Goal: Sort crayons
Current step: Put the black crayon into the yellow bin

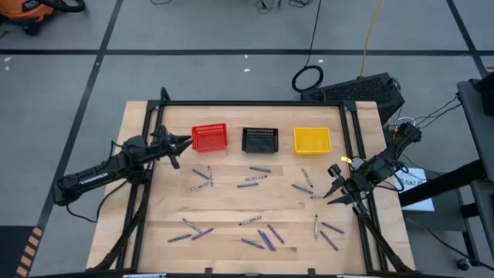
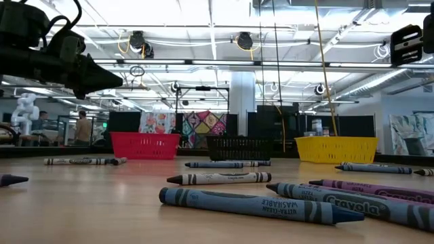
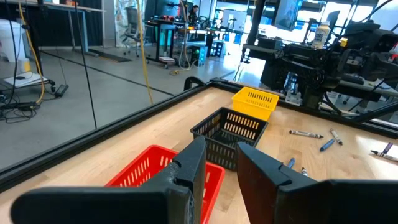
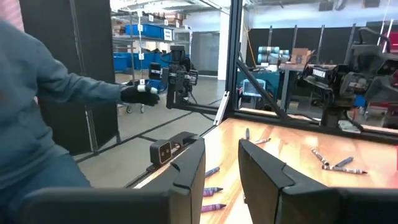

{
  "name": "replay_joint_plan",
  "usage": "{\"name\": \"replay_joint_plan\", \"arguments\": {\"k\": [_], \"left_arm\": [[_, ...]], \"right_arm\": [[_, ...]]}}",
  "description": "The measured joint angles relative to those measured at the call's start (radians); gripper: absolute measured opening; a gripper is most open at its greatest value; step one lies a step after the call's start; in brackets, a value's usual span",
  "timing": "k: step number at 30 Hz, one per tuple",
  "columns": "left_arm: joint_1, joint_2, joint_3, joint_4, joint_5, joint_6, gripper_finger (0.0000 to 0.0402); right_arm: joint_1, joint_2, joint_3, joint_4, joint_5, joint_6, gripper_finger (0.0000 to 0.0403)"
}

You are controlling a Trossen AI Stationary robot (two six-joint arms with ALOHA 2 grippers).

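— Looking at the thin paper-wrapped wax crayons in blue, purple and grey (image 1: 255, 179), scattered flat across the middle and near part of the pale wooden desk (image 1: 231, 205), none yet in the red plastic mesh basket (image 1: 209, 137), the black mesh basket (image 1: 260, 140) or the yellow mesh basket (image 1: 312, 140) lined up along the far side.

— Heavy? Fragile?

— Probably very light, stiff but brittle; likely to snap under a hard squeeze. Round bodies, so apt to roll away if nudged from one side. Paper sleeves should give fair friction.

— Best place to take hold?

— Mid-length, across the narrow width, square to the long axis. Avoid the pointed tips: bare wax, slick and easily chipped. Start with loners such as the blue crayon (image 2: 261, 205) nearest the low camera; leave the touching pairs for later.

— State of the jaws?

— Left gripper (image 1: 185, 142) hovering just beside the red basket, jaws slightly spread, nothing between them. Right gripper (image 1: 333, 194) at the desk's right side near several crayons, jaws likewise parted a little and empty.
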Motion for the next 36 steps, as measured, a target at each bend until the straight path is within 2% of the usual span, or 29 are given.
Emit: {"name": "replay_joint_plan", "arguments": {"k": [5, 11, 16, 18, 22, 25, 31, 36], "left_arm": [[0.0, 0.0, 0.0, 0.0, 0.0, 0.001, 0.0093], [0.0, 0.0, 0.0, 0.001, -0.012, 0.224, 0.0093], [0.0, 0.0, 0.0, 0.002, -0.013, 0.249, 0.0093], [0.0, 0.0, 0.0, 0.005, -0.016, 0.312, 0.0093], [0.0, 0.0, 0.0, 0.029, -0.003, 0.241, 0.0093], [0.0, 0.0, 0.0, 0.037, -0.018, 0.163, 0.0093], [0.0, 0.0, 0.0, 0.096, -0.029, 0.156, 0.0093], [0.0, 0.0, 0.001, 0.128, -0.026, 0.156, 0.0093]], "right_arm": [[0.0, 0.0, 0.0, 0.001, -0.001, 0.062, 0.0084], [0.0, 0.0, 0.0, 0.002, 0.004, 0.065, 0.0084], [0.0, 0.0, 0.0, 0.002, 0.005, 0.111, 0.0084], [0.0, 0.0, 0.0, 0.002, 0.005, 0.142, 0.0084], [0.0, 0.0, 0.0, 0.015, 0.007, 0.193, 0.0084], [0.0, 0.0, 0.0, 0.059, 0.066, 0.218, 0.0084], [0.0, 0.0, 0.0, 0.084, 0.232, 0.222, 0.0084], [0.0, 0.0, 0.0, 0.084, 0.302, 0.215, 0.0084]]}}
